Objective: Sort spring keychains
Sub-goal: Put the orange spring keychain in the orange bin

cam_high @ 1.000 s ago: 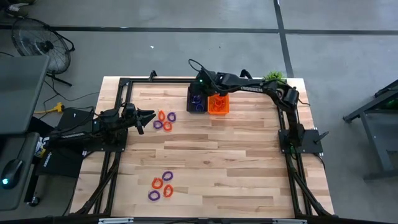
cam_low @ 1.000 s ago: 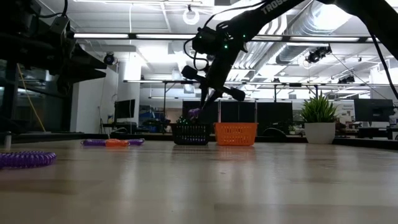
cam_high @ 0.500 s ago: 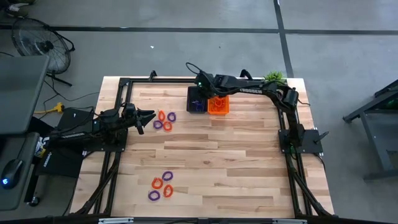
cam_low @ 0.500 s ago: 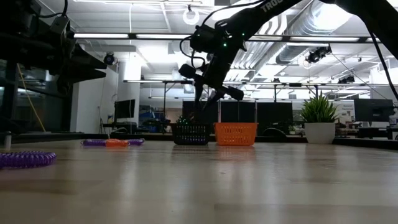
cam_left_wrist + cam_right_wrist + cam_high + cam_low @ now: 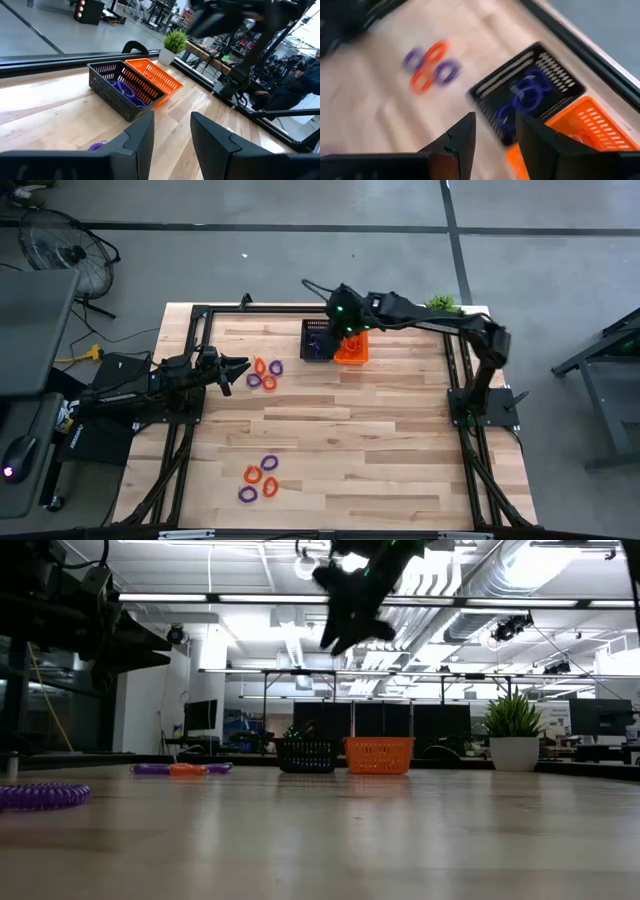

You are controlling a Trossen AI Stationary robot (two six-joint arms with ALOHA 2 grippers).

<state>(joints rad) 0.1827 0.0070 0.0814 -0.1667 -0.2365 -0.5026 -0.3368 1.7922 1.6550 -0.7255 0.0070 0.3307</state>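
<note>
Purple spring keychains (image 5: 527,97) lie in the black basket (image 5: 317,339) beside the orange basket (image 5: 351,348); right hand (image 5: 495,131) above, parted, empty.

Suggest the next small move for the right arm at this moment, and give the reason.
Probably draw the right gripper back to the right, away from the baskets and toward its own base. It hangs open and empty above the black basket, which already holds purple coils, while orange and purple keychains lie loose on the table. The orange basket sits beside it.
</note>
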